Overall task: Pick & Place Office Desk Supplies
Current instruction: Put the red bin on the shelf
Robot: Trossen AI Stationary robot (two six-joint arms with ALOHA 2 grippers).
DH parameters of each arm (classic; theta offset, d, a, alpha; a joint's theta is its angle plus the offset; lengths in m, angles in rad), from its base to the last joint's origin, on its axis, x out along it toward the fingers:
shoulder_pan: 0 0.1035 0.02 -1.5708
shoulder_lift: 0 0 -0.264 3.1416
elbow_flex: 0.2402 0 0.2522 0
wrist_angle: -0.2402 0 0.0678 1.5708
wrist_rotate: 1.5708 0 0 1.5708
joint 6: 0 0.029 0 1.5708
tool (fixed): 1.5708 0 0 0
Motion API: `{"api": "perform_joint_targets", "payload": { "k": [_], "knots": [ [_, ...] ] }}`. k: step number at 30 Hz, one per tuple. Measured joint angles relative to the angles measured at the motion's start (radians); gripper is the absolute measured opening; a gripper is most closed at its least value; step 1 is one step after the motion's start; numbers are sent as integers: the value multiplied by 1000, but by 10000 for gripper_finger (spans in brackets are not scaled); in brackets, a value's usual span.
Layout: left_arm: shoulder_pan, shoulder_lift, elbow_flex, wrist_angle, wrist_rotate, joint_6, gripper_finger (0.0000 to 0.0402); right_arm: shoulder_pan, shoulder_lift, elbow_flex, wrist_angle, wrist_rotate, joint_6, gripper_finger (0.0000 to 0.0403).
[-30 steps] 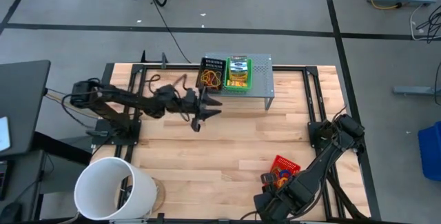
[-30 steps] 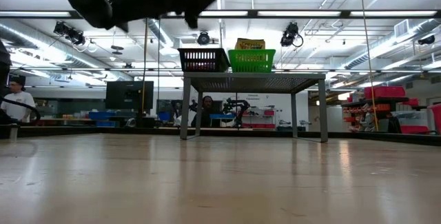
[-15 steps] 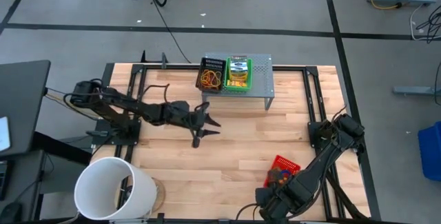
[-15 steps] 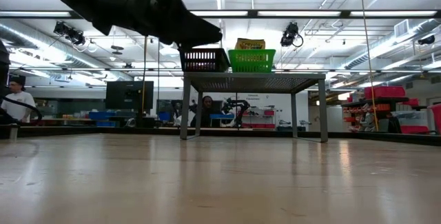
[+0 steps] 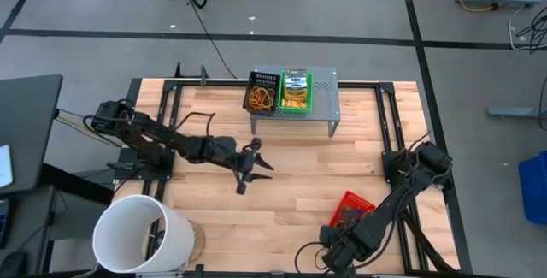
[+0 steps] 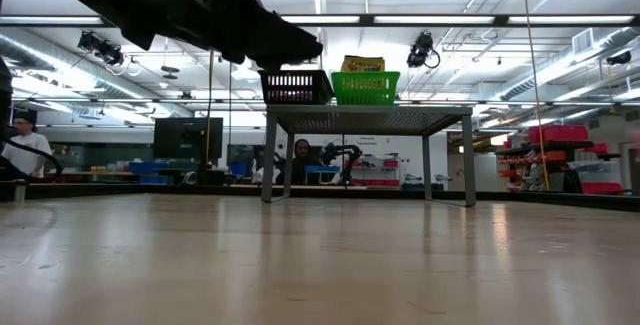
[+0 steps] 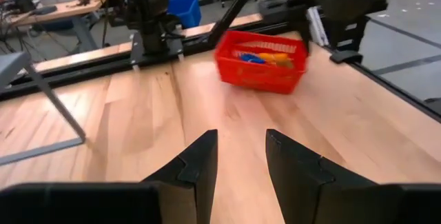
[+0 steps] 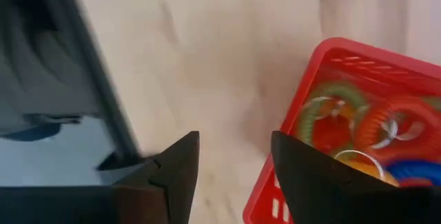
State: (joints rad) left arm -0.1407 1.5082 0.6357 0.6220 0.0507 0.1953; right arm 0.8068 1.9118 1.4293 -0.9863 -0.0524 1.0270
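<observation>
A red mesh tray [image 5: 356, 203] with coloured rings [image 8: 372, 124] rests on the table near its near right corner. My right gripper [image 8: 234, 145] points down, open, just above the tray's left rim. One finger stands over the rim and the other over bare wood. My left gripper [image 7: 241, 138] hovers open and empty over the table's middle [image 5: 253, 168], pointing almost level toward the red tray [image 7: 262, 60]. A black tray [image 5: 261, 95] of rubber bands and a green tray [image 5: 297, 90] with crayon boxes stand on the grey stand [image 5: 320, 107] at the far edge.
A big white bucket [image 5: 141, 233] stands at the near left corner. Black frame rails [image 5: 389, 133] run along the table's left, right and far sides. Bare wood lies between the stand and the red tray. A person [image 6: 22, 145] stands in the room beyond the table.
My left gripper has swung away from the stand toward the table's near edge and come down, tipping down from about level to a slight downward slant. My right gripper has sunk toward the red tray and rolled about its own axis. Both have kept the same finger gap.
</observation>
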Motion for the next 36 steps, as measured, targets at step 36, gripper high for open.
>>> {"api": "perform_joint_targets", "payload": {
  "k": [36],
  "knots": [
    [-36, 0, 0, 8, 2, 11, 129, -33, 2, -82, -162, 77, 14, 178]
  ]
}}
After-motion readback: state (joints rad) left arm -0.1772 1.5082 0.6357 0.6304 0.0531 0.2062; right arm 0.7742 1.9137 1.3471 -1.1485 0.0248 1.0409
